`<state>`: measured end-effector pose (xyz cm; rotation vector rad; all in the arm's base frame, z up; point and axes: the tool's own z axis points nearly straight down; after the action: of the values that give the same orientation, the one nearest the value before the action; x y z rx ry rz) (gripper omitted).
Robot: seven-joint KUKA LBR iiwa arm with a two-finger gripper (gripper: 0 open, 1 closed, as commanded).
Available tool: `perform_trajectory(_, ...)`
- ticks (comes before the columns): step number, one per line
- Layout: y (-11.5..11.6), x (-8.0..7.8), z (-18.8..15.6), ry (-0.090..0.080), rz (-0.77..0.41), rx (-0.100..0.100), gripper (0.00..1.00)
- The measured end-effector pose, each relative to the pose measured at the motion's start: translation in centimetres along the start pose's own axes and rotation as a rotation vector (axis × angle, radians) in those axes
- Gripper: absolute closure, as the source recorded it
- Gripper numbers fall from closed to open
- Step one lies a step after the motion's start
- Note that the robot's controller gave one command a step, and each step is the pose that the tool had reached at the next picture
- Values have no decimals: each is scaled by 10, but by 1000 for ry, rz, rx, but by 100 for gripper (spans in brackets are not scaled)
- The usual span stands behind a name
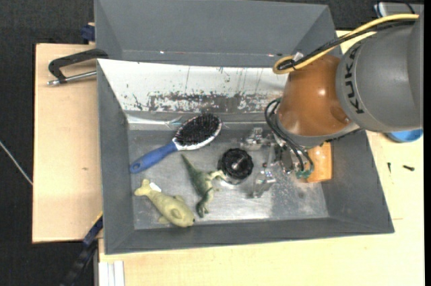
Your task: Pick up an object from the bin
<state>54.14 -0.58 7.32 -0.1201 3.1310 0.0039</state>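
The bin [202, 29] is showing matt grey walls, its back wall gleaming silver with a band of dark speckles. The hairbrush [176, 142] is wearing a blue handle, white rim and black bristles. The toy dinosaur [201, 185] is showing dark green, the fish-like figure [167, 206] pale yellow-olive, the round knob [236, 163] black, the block [322, 162] orange. The wrist cover [310, 103] is glowing amber-brown, the cable [357, 32] yellow

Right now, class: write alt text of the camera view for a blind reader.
A robot arm's gripper is down in a grey metal bin, beside a black round thing. Further left lie a blue-handled hairbrush, a green toy dinosaur and a yellowish toy fish.
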Motion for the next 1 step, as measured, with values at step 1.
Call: perform_trajectory(1,59,9,-1,2,-80,0,0)
